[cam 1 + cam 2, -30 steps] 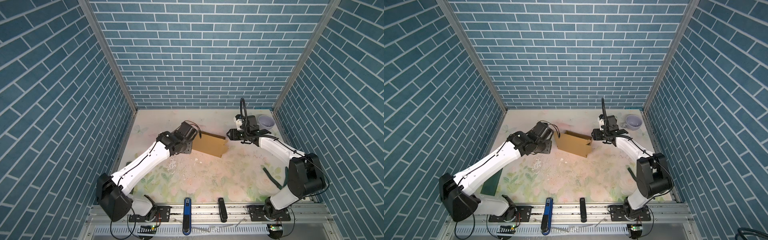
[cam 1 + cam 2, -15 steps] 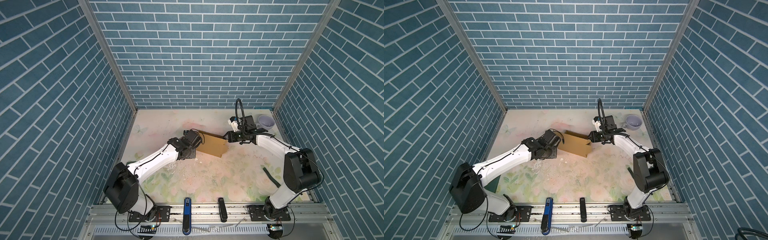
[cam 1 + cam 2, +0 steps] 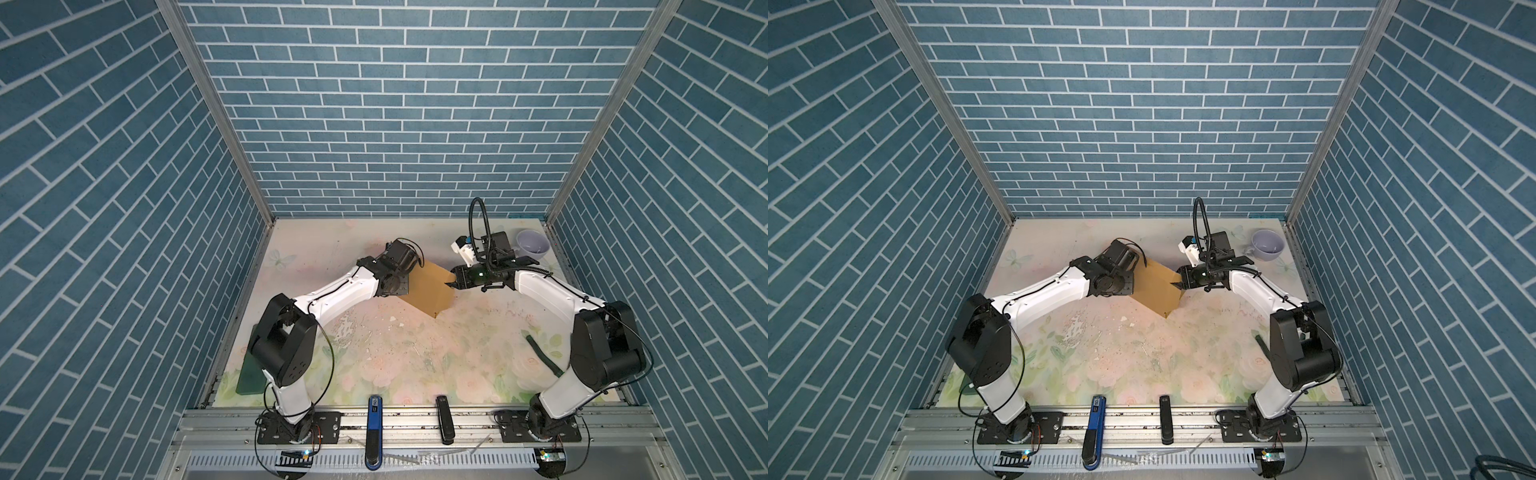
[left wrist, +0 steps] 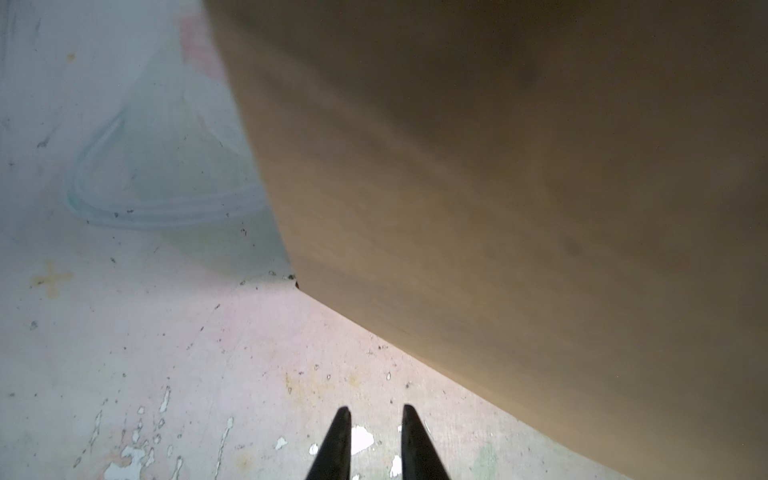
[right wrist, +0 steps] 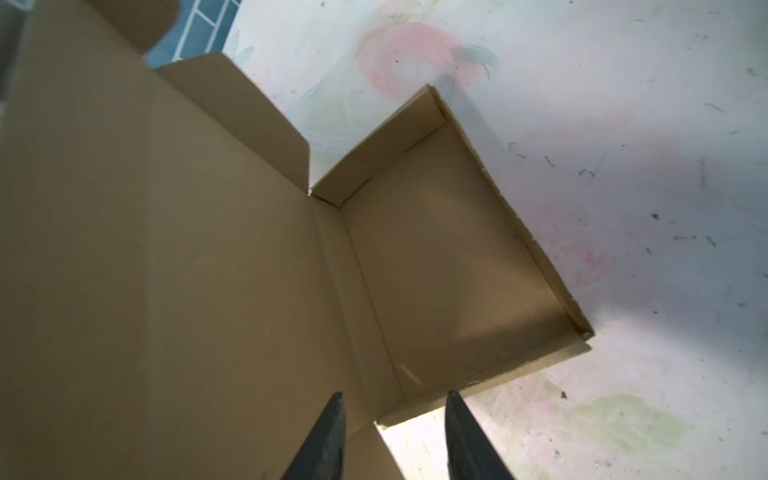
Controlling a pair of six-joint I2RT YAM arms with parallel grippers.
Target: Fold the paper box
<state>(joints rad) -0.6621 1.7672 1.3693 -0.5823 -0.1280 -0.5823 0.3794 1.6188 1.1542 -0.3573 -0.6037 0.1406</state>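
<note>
The paper box (image 3: pixel 428 286) (image 3: pixel 1158 291) is brown cardboard, standing mid-table with its lid panel raised. In the right wrist view its shallow tray (image 5: pixel 449 249) lies open beside the big lid panel (image 5: pixel 166 249). My right gripper (image 5: pixel 395 399) (image 3: pixel 449 283) is open at the box's right edge, with a corner of the tray wall and a lid flap between its fingers, not pinched. My left gripper (image 4: pixel 374 411) is open by a narrow gap over bare table, just short of the box's outer face (image 4: pixel 519 187). In both top views the left wrist hides it.
A lilac cup (image 3: pixel 533 243) (image 3: pixel 1268 245) stands at the back right corner. A green slab (image 3: pixel 249 376) lies front left and a dark strip (image 3: pixel 542 353) front right. A blue tool (image 3: pixel 375 428) and a black one (image 3: pixel 444 424) rest on the front rail.
The box has turned, one corner now pointing forward. My left arm stretched low towards its left side. My right gripper moved in to its right edge and narrowed its fingers.
</note>
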